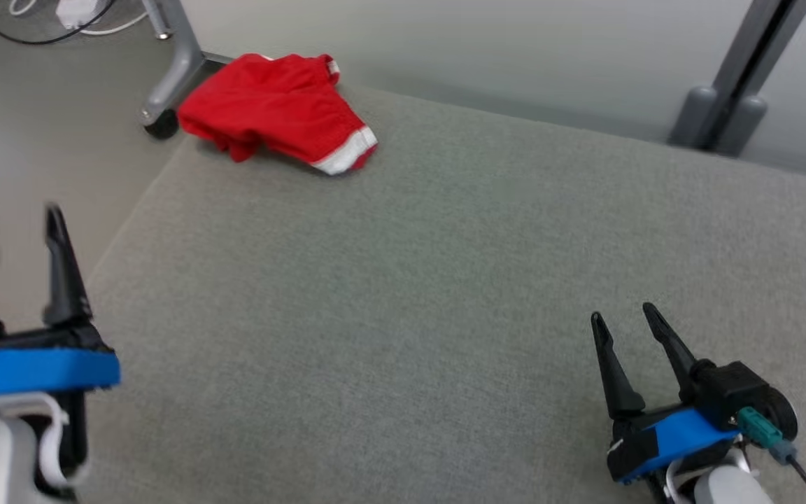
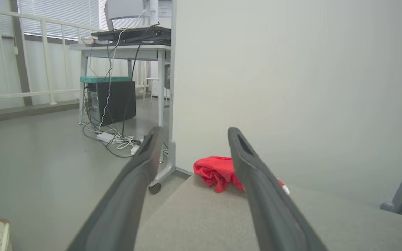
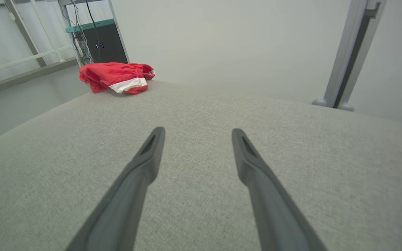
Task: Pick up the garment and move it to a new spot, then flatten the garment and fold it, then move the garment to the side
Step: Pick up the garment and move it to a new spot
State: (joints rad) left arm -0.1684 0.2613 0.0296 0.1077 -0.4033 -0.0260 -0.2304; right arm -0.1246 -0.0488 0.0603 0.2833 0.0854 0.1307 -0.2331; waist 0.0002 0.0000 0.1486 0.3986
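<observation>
Both grippers hang empty with fingers spread wide: the left gripper (image 1: 19,215) off the near left edge of the table (image 1: 445,266), the right gripper (image 1: 621,313) low over its near right part. The garment (image 1: 277,112) (red, with a white band along one hem) lies bunched at the far left corner, well ahead of the left gripper and far ahead and to the left of the right one, and neither touches it. The step in hand looks like the first pick-up, and the left arm seems the better placed for it, since the cloth sits almost straight along its fingers. It would do well to come down from above onto the raised middle of the bunch, keep the fingers apart until they straddle a fold, then close on several layers. A sideways nudge could slide the cloth off the corner, and a caster (image 1: 160,124) stands just beyond it, so the reach should stop short. Lifting clear before carrying should keep the cloth from dragging
</observation>
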